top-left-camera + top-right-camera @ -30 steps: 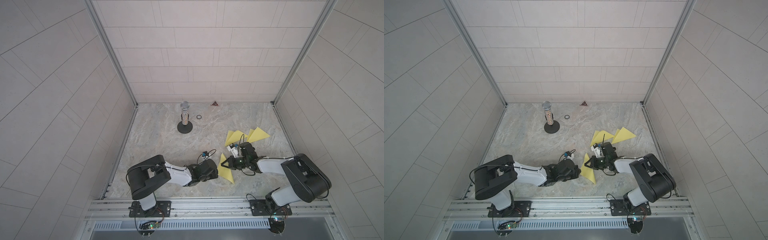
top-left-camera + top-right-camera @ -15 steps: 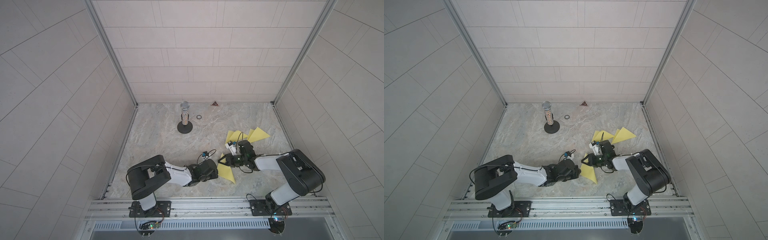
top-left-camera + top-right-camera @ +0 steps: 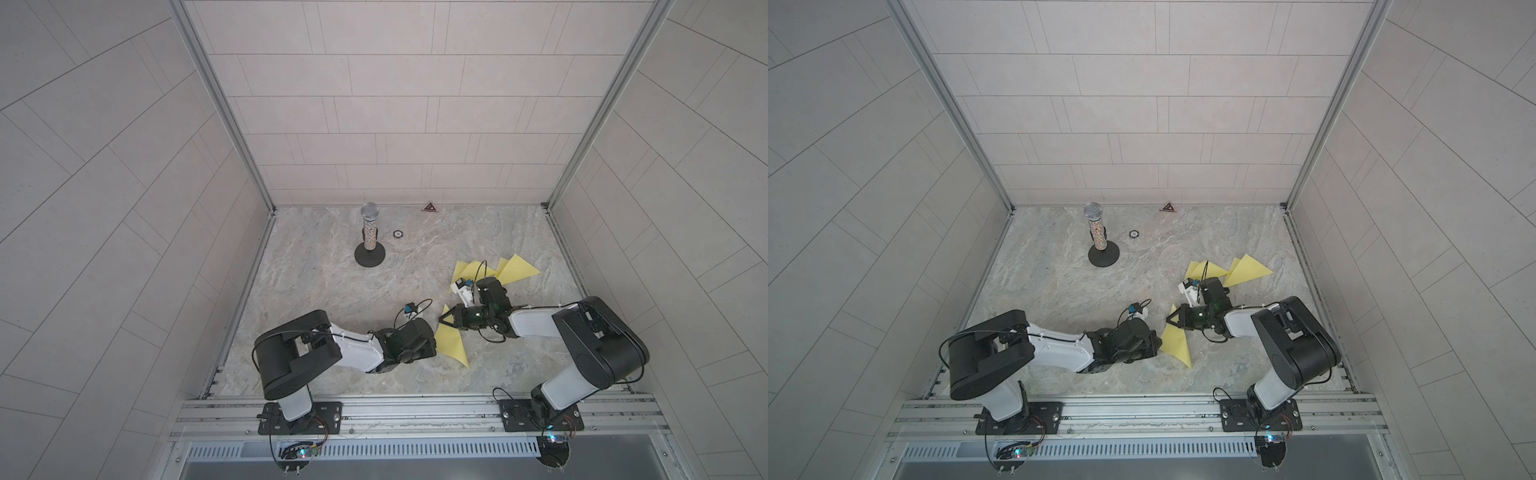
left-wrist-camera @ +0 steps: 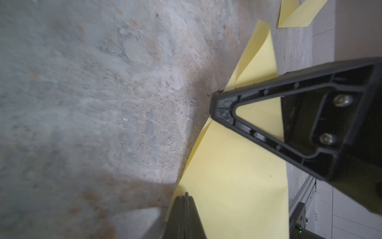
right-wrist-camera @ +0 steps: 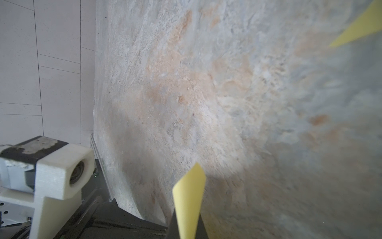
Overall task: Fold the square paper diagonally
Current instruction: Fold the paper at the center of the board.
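Near the front middle of the marble table [image 3: 332, 291], the yellow square paper [image 3: 451, 345] lies between the two arms, with the left gripper [image 3: 434, 344] at its left edge and the right gripper [image 3: 441, 321] at its far corner. Both top views show this layout, but the grips are too small to read in them: in a top view the paper [image 3: 1177, 343] is only a bent yellow shape with one corner lifted. The left wrist view is closer. There the paper [image 4: 227, 175] curls up off the table toward the right gripper [image 4: 214, 101], whose black tips meet on a raised corner, while the left gripper [image 4: 186, 195] sits closed at the sheet's edge. That view does not show whether it pinches the paper or only presses on it. The right wrist view confirms the pinch: a yellow corner [image 5: 189, 192] sticks out from between the closed tips of the right gripper [image 5: 187, 225]. The same view shows the left arm's white camera housing [image 5: 62, 171] just beside it. Only the top views show the microphone on its stand [image 3: 369, 237], the small ring [image 3: 398, 234] and the triangular marker [image 3: 429, 207] at the back. They also show the folded yellow sheets [image 3: 515, 268] behind the right arm, of which the left wrist view catches an edge [image 4: 297, 18].
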{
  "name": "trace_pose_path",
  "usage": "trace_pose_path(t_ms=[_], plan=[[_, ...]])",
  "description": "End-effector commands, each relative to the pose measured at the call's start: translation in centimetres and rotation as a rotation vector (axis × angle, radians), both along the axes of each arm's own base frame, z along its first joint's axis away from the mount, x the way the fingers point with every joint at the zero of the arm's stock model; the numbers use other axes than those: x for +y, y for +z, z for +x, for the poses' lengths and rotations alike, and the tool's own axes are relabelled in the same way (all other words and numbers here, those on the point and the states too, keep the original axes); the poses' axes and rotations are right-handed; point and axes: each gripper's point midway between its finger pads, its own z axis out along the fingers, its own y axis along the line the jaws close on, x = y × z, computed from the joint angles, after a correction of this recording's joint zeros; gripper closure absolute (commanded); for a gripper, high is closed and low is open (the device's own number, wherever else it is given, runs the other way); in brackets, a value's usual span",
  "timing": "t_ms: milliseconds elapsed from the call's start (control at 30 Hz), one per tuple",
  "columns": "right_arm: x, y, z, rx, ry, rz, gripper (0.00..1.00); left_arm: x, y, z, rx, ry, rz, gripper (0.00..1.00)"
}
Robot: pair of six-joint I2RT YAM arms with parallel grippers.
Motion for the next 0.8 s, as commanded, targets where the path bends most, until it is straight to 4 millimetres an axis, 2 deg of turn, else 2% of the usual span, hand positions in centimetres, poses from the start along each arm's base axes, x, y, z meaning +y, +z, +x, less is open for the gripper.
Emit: trace_pose_path(t_ms=[0, 67, 167, 267, 367, 400, 533, 567, 633, 667, 767], plan=[[0.0, 1.1, 1.3, -0.05, -0.007, -0.004, 0.8, 5.1, -5.3, -2.8, 0.107, -0.023, 0.249, 1.0], [-0.2, 1.1, 1.5, -0.053, -0.013, -0.015, 0.66, 5.1, -5.3, -2.8, 0.107, -0.024, 0.249, 1.0], [-0.2, 1.4, 1.9, -0.058, -0.017, -0.013, 0.66, 5.1, -5.3, -2.8, 0.105, -0.023, 0.249, 1.0], [-0.2, 1.6, 2.2, -0.061, -0.018, -0.01, 0.77, 4.9, -5.2, -2.8, 0.104, -0.024, 0.245, 1.0], [-0.1, 1.7, 2.5, -0.06, -0.016, -0.011, 0.97, 5.0, -5.3, -2.7, 0.105, -0.024, 0.249, 1.0], [-0.1, 1.8, 2.5, -0.06, -0.015, -0.01, 1.0, 5.0, -5.3, -2.8, 0.105, -0.024, 0.248, 1.0], [-0.2, 1.9, 2.5, -0.058, -0.02, -0.015, 1.0, 5.0, -5.2, -2.7, 0.103, -0.024, 0.247, 1.0], [-0.3, 1.8, 2.4, -0.05, -0.024, -0.023, 0.93, 5.0, -5.2, -2.7, 0.103, -0.025, 0.247, 1.0], [-0.8, 1.5, 2.2, -0.034, -0.042, -0.048, 0.68, 5.0, -5.2, -2.7, 0.103, -0.024, 0.247, 1.0], [-1.2, 1.2, 1.9, -0.021, -0.052, -0.07, 0.58, 5.0, -5.3, -2.7, 0.104, -0.024, 0.248, 1.0], [-2.3, 0.6, 0.7, 0.01, -0.077, -0.125, 0.43, 5.1, -5.2, -2.7, 0.103, -0.022, 0.247, 1.0]])
